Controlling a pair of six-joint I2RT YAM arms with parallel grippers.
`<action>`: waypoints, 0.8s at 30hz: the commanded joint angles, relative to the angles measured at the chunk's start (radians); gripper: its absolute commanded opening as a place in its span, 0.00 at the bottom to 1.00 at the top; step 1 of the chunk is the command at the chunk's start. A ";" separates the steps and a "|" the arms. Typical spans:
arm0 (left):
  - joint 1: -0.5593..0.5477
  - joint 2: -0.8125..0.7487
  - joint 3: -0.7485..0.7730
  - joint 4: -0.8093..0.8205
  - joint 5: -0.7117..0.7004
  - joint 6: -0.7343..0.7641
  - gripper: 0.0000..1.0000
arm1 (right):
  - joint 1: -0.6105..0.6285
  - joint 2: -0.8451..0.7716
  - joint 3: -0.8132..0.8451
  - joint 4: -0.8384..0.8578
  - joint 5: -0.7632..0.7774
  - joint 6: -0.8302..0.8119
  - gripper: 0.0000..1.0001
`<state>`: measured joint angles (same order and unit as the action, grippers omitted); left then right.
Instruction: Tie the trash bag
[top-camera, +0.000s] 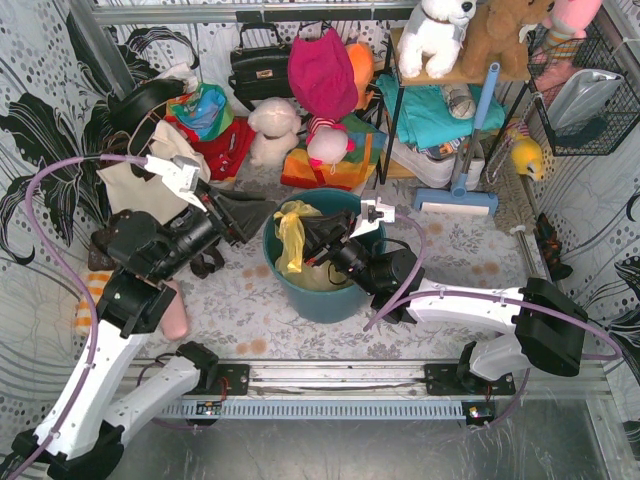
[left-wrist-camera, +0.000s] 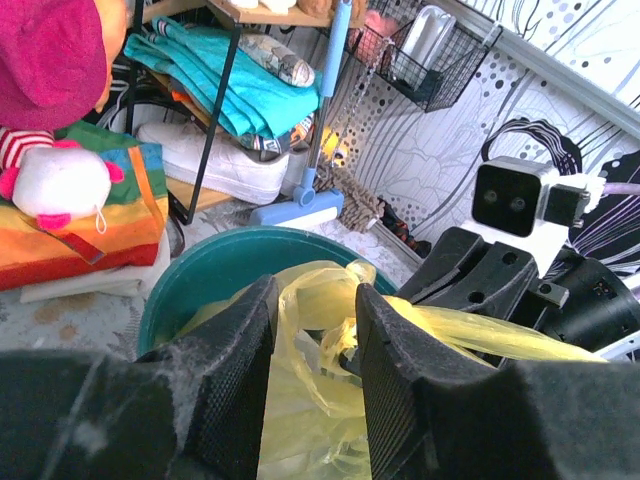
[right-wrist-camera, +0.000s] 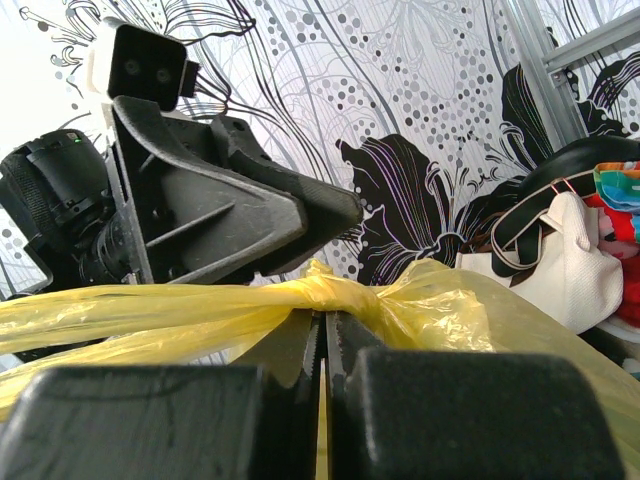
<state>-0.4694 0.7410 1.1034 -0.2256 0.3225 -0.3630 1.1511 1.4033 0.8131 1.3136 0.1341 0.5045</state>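
Figure: tying step, overhead and wrist views. The trash bag (top-camera: 292, 245) sits in the teal bin (top-camera: 330, 300) at mid-table, its yellow film gathered up along the bin's left inner side. The right gripper (right-wrist-camera: 322, 335) reaches in from the right and is clamped flat on the film, a thin yellow edge showing between its pads; just beyond those pads lies a bunched, knot-like lump (right-wrist-camera: 335, 288), and whether it is a finished knot cannot be told. From the lump a twisted strand (right-wrist-camera: 150, 315) runs toward the near side, so its long axis lies far to near, crosswise to the line between the two grippers. The left gripper (left-wrist-camera: 313, 300) comes in from the left over the bin rim and stands partly open; loose film lies in the gap between its jaws, not visibly pinched, and its fingertips are just beside the lump. Judgement: the left arm is the free one and already at the gather; the coming move probably turns on it closing on the film in its gap and drawing leftward, away from the right gripper's hold.
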 joint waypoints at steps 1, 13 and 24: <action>0.004 0.018 0.030 0.019 -0.002 -0.042 0.45 | -0.002 -0.018 0.022 0.041 -0.016 -0.009 0.00; 0.005 0.033 0.014 0.019 0.097 -0.022 0.38 | -0.002 -0.015 0.028 0.025 -0.005 -0.007 0.00; 0.005 0.037 0.012 0.004 0.124 -0.011 0.45 | -0.003 -0.019 0.029 0.020 -0.001 -0.012 0.00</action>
<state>-0.4694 0.7815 1.1049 -0.2371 0.4385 -0.3874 1.1511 1.4036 0.8131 1.3018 0.1345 0.5045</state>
